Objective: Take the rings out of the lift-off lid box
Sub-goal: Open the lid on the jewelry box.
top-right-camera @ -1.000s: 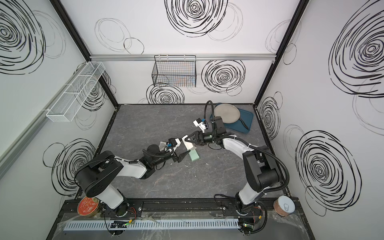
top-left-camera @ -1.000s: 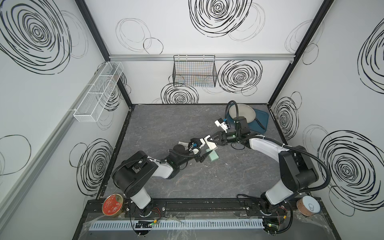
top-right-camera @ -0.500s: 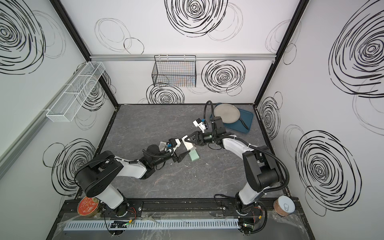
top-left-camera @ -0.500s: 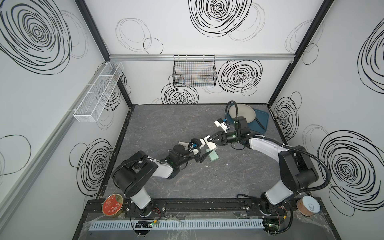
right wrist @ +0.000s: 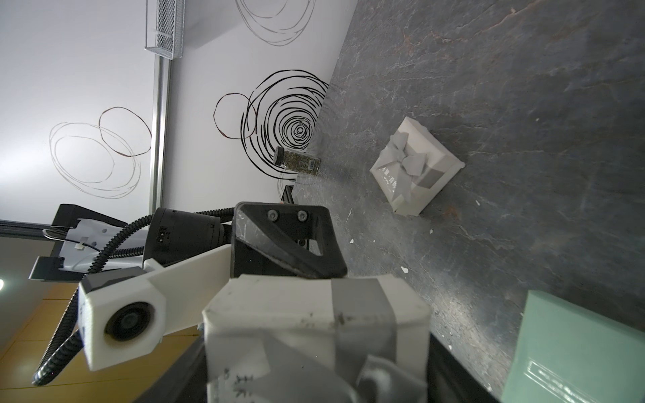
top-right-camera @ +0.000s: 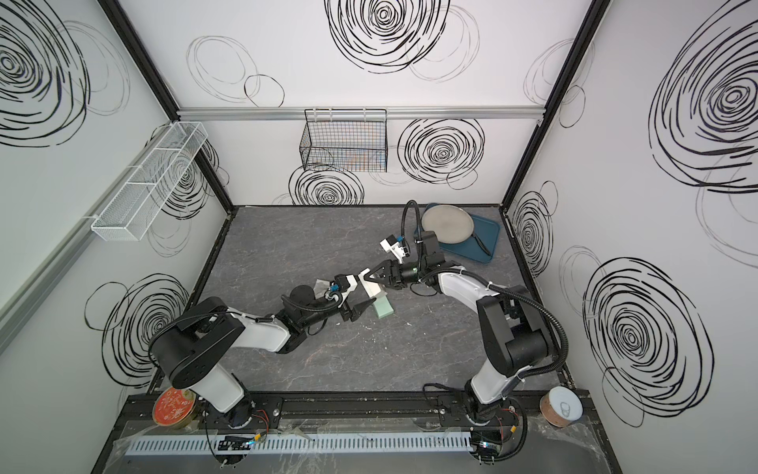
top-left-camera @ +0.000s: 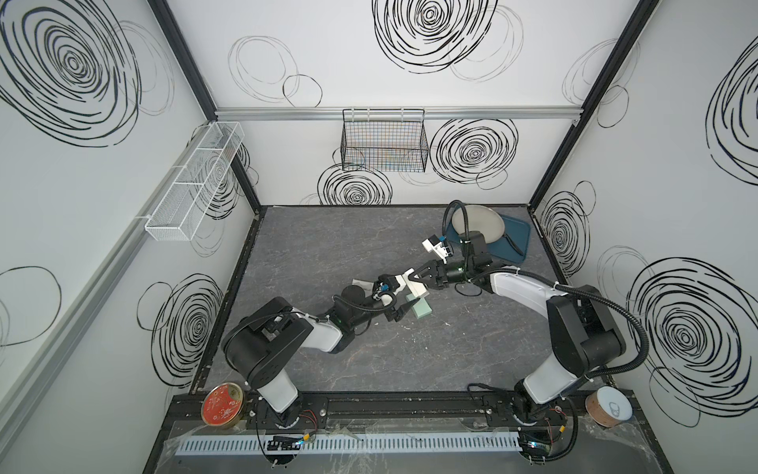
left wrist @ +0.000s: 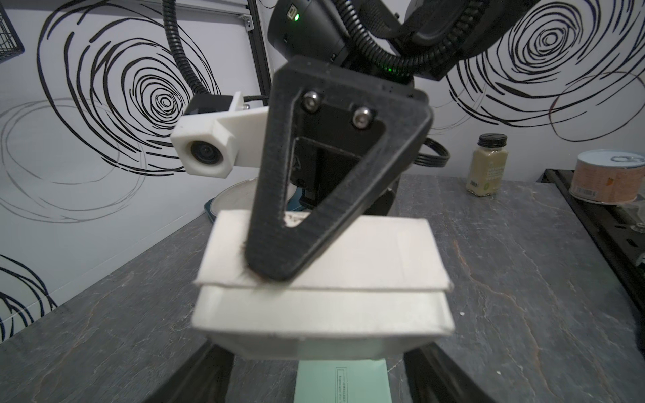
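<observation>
The lift-off lid box (top-left-camera: pixel 417 287) is white with a grey ribbon and hangs on its side above the table, between my two grippers. My right gripper (top-left-camera: pixel 414 281) is shut on its lid end; in the right wrist view the ribboned lid (right wrist: pixel 296 314) fills the space between the jaws. My left gripper (left wrist: pixel 316 349) comes from the opposite side, and its fingers (left wrist: pixel 202 377) lie against the sides of the box's base part (left wrist: pixel 321 314). A thin step shows between lid and base. The rings are hidden.
A teal box (top-left-camera: pixel 420 310) lies on the table just under the grippers. A second white box with a bow (right wrist: pixel 415 167) sits beside the left arm. A blue tray (top-left-camera: pixel 512 242) holding a round plate (top-left-camera: pixel 478 223) is at the back right. A spice jar (left wrist: pixel 488 164) stands by the wall.
The left gripper's fingers are still at the box's base. Both arms and the box stay about where they were.
</observation>
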Motion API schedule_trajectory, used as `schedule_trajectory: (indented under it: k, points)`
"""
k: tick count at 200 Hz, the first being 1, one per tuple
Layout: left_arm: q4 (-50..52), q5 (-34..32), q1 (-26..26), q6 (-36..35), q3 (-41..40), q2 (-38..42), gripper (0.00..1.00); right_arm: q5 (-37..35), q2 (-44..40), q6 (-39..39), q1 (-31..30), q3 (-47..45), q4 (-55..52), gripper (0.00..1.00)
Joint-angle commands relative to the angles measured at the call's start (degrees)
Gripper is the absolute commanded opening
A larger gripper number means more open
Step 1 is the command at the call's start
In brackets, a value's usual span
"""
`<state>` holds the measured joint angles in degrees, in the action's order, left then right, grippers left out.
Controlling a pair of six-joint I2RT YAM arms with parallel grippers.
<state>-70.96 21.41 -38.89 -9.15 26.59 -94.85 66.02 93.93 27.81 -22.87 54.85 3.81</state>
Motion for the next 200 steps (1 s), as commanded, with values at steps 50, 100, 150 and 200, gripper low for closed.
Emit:
schedule_trajectory:
  k: [50, 100, 150, 200]
  points:
    - [-4.56, 0.39, 0.39, 0.25, 1.01, -1.00, 0.73, 0.78, 0.11, -0.31, -0.38, 0.91, 0.40, 0.76]
    - [-5.06, -0.02, 0.44, 0.84, 0.75, -1.13, 0.71, 0.25, -0.04, 0.04, -0.32, 1.00, 0.58, 0.76]
    - [-5.76, -0.31, 0.66, 1.24, -0.03, -0.69, 0.71, 0.51, -0.50, 1.23, 0.96, 0.41, 1.85, 0.75]
    - [-6.87, -0.40, 1.27, 2.00, -1.18, -0.08, 0.70, 1.09, -1.64, 1.89, 2.78, -0.05, 2.25, 0.75]
